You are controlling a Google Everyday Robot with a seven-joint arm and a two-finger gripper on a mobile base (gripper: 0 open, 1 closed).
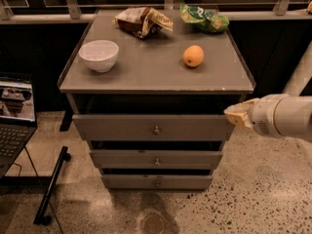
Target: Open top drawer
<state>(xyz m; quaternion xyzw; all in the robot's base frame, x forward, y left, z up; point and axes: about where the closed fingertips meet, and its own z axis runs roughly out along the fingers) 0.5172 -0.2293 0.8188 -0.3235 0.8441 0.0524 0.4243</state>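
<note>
The top drawer (pixel 122 126) is a wide flat grey panel with a small round metal knob (pixel 156 129) at its centre. It stands a little out from the cabinet, with a dark gap above it. My gripper (pixel 236 114) is at the drawer's right end, level with its top edge, on a white arm that comes in from the right. It holds nothing that I can see.
Two shorter grey drawers (pixel 156 159) sit below. On the grey cabinet top (pixel 151 67) are a white bowl (pixel 99 55), an orange (pixel 193 55), a brown snack bag (pixel 141 20) and a green bag (pixel 204 17). A laptop (pixel 14 116) stands at left, a black stand (pixel 51 189) on the floor.
</note>
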